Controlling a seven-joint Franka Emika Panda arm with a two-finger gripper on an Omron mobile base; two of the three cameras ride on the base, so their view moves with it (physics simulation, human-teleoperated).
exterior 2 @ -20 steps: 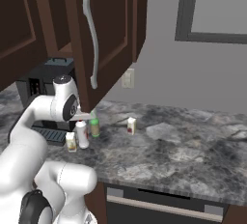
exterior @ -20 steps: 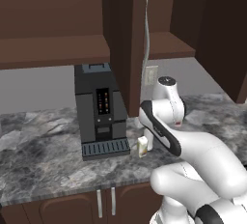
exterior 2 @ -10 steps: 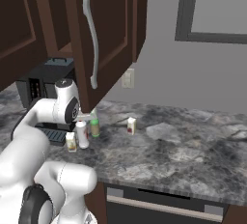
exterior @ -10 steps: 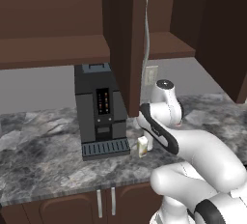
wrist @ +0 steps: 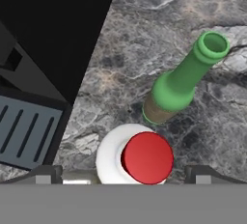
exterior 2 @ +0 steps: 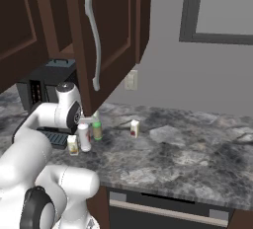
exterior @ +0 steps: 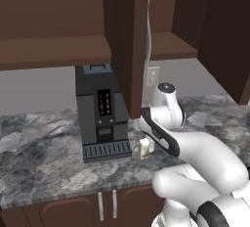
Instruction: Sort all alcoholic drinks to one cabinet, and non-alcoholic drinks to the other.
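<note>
The gripper (wrist: 123, 172) hangs over the counter with its two dark fingertips (wrist: 46, 174) spread wide apart, one at each side of a white bottle with a red cap (wrist: 144, 158) seen from above; nothing is clamped, and whether the tips touch the bottle cannot be told. Just past that cap stands the green glass bottle (wrist: 181, 80), upright on the marble, its open mouth and pale label visible, with a narrow gap between the two. In the right base view the white bottle (exterior 2: 84, 136) stands between the cream carton (exterior 2: 73, 144) and the green bottle (exterior 2: 97, 130), all crowded close beneath the swung-open cabinet door (exterior 2: 106, 35), whose long curved silver handle (exterior 2: 92, 48) hangs above them. The white carton with a red mark (exterior 2: 134, 128) stands apart to the right, with bare grey marble countertop (exterior 2: 197, 159) around it. The black coffee machine (exterior: 100, 111) and its drip grille close off the left side. In the left base view the arm hides all but the cream carton (exterior: 144, 148) and a part of the white bottle, and the door's edge cuts across the wide wall cabinet's long shelf (exterior: 53, 52).
</note>
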